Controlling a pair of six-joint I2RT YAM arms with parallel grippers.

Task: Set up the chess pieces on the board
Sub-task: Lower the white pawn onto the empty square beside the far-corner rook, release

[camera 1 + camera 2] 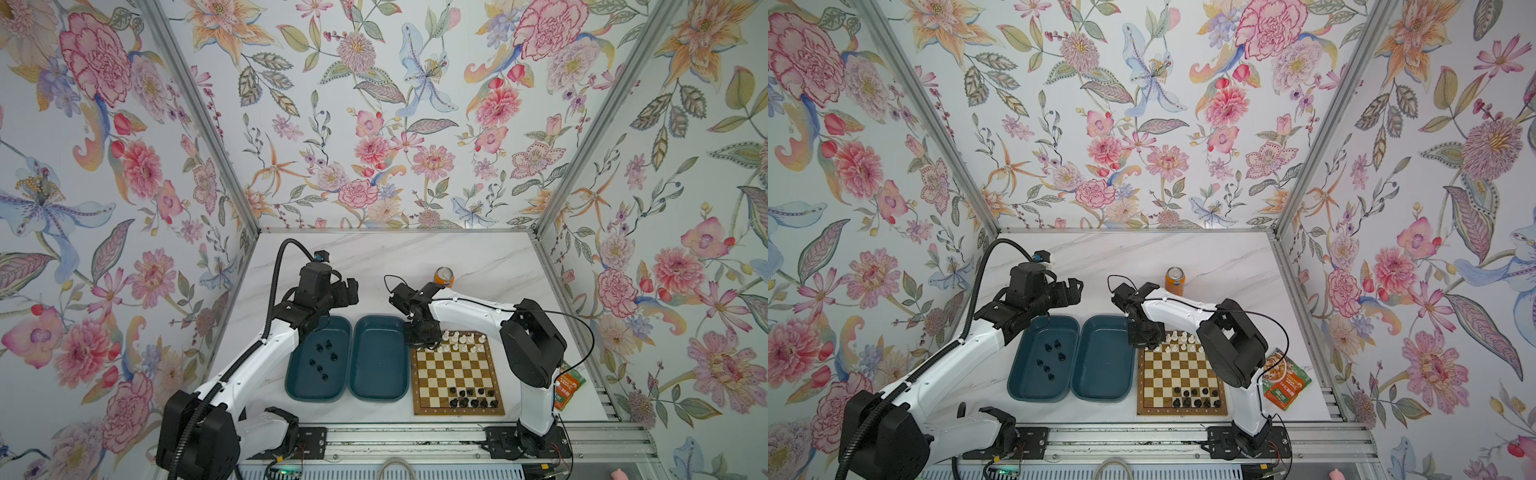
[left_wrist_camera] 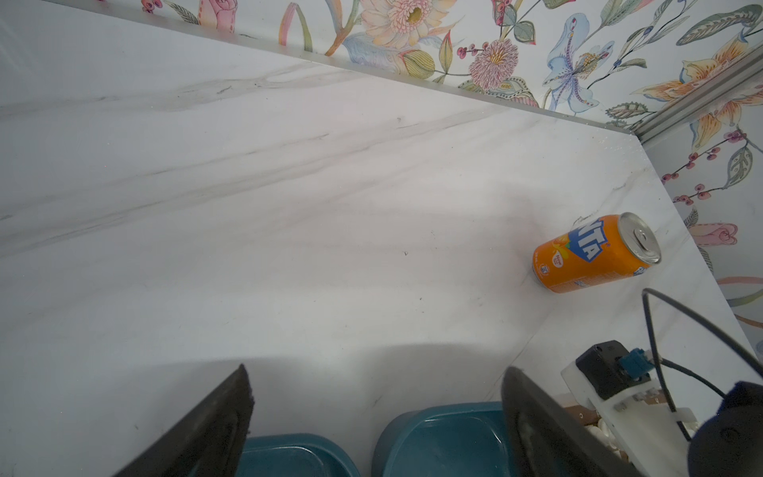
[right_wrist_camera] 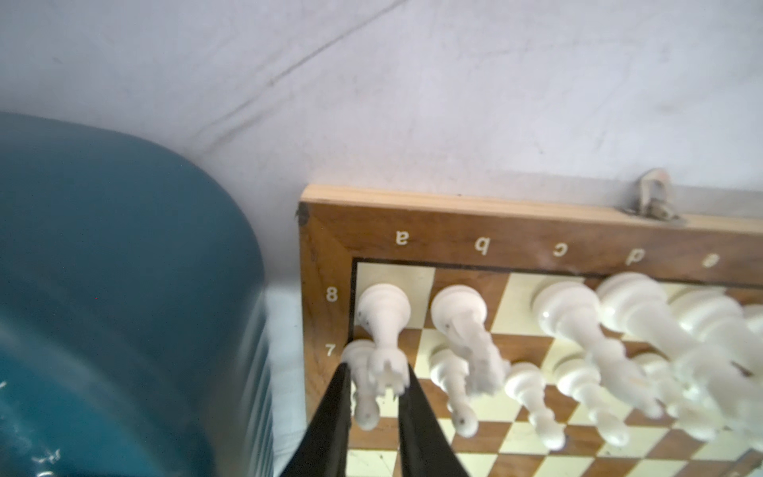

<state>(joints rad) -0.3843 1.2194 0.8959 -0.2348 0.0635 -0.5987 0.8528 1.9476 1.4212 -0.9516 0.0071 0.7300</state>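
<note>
The board (image 1: 457, 374) lies right of two teal trays. Several white chess pieces (image 1: 461, 340) fill its two far rows, and several black ones (image 1: 471, 397) stand in its near rows. More black pieces (image 1: 322, 357) lie in the left tray (image 1: 291, 374). My right gripper (image 3: 375, 367) is down at the board's far left corner. Its jaws stand slightly open on either side of the crown of the white rook (image 3: 384, 314), which stands upright on the corner square. My left gripper (image 2: 373, 367) hovers wide open and holding nothing above the far end of the trays (image 2: 446, 433).
The right tray (image 1: 378, 361) holds nothing. An orange soda can (image 1: 444, 276) stands behind the board, close to the right forearm. A snack packet (image 1: 567, 388) lies at the table's right edge beside the right arm's base.
</note>
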